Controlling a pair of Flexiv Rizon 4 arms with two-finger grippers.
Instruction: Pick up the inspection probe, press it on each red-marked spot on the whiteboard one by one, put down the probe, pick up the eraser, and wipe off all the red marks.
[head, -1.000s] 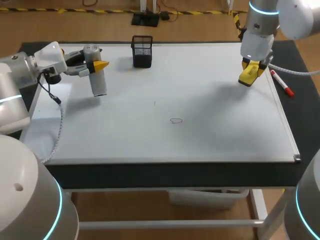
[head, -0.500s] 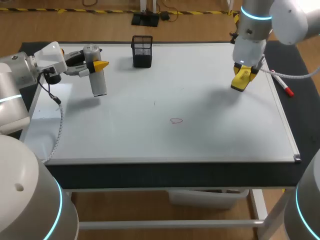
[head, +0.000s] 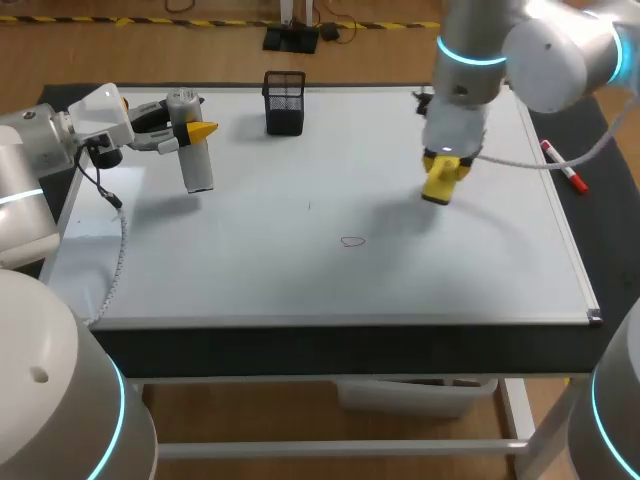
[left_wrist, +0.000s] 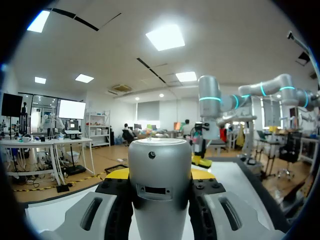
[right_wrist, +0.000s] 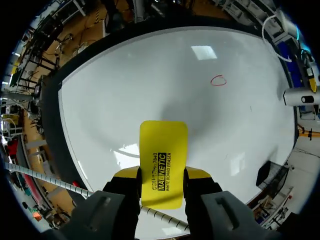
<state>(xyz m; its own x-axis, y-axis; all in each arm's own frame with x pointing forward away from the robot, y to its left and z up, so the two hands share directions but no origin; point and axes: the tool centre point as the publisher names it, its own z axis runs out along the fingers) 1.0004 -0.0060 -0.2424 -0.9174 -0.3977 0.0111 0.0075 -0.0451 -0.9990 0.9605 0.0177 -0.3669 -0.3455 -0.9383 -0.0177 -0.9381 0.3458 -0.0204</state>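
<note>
Eraser (head: 440, 186), the yellow one, was seen clamped between the yellow tips of the right gripper (right_wrist: 162, 176), so that gripper was closed on it from both sides. It was held over the far right part of the whiteboard (head: 250, 270), with a soft shadow thrown on the surface under it. Whether it actually touched the board couldn't be made out.

The one red mark (head: 352, 241), a small loop, was drawn nearer the front edge and toward the middle. It was well apart from the eraser, and only bare board was seen between the two. A tiny dark tick (head: 309, 207) was spotted a bit left of the loop.

The inspection probe (head: 195, 152), a silver cylinder, was pinched on both sides by the left gripper (head: 183, 128). It was held roughly upright over the far left part of the board. A black mesh pen holder (head: 285, 102) was parked at the far edge, near the probe but not touching it. A red marker (head: 563, 165) was left lying just off the board's right edge on the dark mat. A coiled cable (head: 118, 255) was draped along the left edge.

The right arm (head: 540, 60) was stretched in from the far right corner toward the middle, wrist pointed straight down. The left arm (head: 40, 150) was kept well above the board at the left side, wrist turned sideways, gripper aimed across the board.
</note>
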